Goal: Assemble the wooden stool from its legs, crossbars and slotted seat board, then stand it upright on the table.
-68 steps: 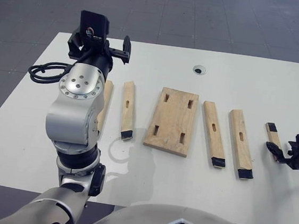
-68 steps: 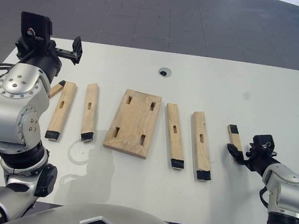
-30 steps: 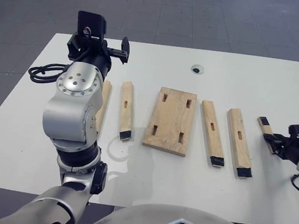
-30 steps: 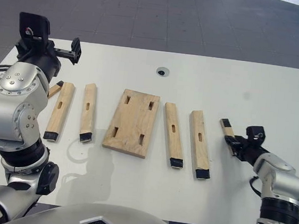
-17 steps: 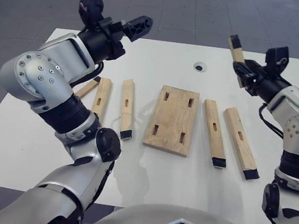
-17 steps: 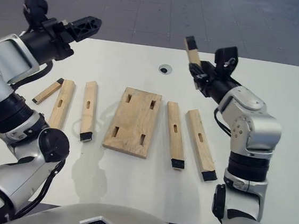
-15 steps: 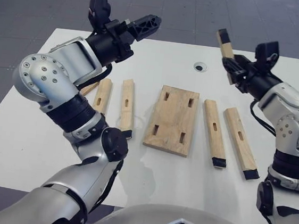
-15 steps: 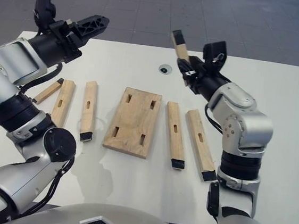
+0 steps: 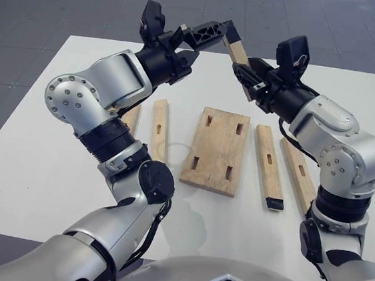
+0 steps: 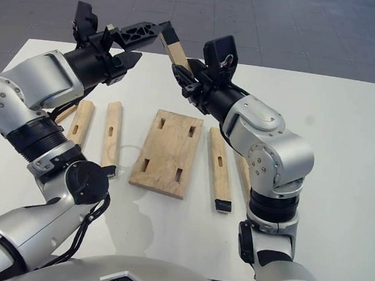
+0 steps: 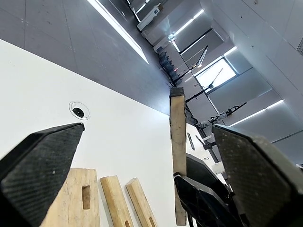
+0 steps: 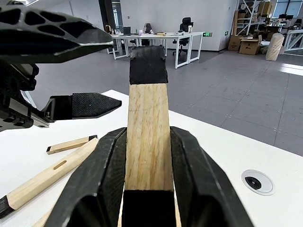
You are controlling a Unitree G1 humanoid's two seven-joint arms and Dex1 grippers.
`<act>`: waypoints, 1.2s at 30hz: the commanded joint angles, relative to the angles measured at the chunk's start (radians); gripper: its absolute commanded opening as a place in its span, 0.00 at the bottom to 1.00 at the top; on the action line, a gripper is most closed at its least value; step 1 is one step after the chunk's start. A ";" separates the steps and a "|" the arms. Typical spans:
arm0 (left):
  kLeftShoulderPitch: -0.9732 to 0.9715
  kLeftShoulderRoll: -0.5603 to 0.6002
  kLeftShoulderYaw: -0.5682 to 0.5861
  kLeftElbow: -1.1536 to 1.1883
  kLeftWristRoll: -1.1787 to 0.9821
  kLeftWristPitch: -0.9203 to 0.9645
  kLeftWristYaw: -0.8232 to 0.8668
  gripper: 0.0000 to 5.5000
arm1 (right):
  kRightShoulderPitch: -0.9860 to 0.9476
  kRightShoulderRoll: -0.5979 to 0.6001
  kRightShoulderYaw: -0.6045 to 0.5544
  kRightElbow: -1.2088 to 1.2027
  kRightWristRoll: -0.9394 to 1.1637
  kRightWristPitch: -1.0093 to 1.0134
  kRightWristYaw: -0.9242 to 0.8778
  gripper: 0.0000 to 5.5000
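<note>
My right gripper is shut on a short wooden crossbar with a black tip and holds it raised over the table's far side. My left gripper is open, and the crossbar stands just beyond its fingertips without touching them. In the right wrist view the crossbar points up from the jaws, with the black tip beside the left gripper's fingers. The slotted seat board lies flat mid-table. Two legs lie on its left and two legs on its right.
A second short crossbar lies on the table beside the leftmost leg. A round cable hole sits in the white table near its far edge. The table's near part in front of the board is bare.
The right gripper has carried the crossbar further left and toward the middle. The left gripper has swung right, so its open fingers now point toward the crossbar's tip.
</note>
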 commanded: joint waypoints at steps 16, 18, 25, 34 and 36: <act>0.041 -0.103 -0.057 0.027 -0.228 0.005 0.204 0.88 | 0.064 0.105 0.123 -0.043 -0.005 0.020 -0.043 0.23; 0.039 -0.093 -0.074 0.020 -0.252 0.006 0.220 0.82 | 0.065 0.103 0.121 -0.041 -0.007 0.019 -0.043 0.23; 0.037 -0.060 -0.121 0.041 -0.392 -0.047 0.325 0.64 | 0.068 0.109 0.123 -0.038 -0.015 0.015 -0.053 0.23; 0.099 0.109 -0.326 0.071 -0.673 -0.229 0.505 0.38 | 0.070 0.106 0.122 -0.038 -0.015 0.016 -0.051 0.23; 0.123 0.177 -0.394 0.073 -0.721 -0.246 0.514 0.33 | 0.074 0.105 0.121 -0.041 -0.015 0.018 -0.052 0.23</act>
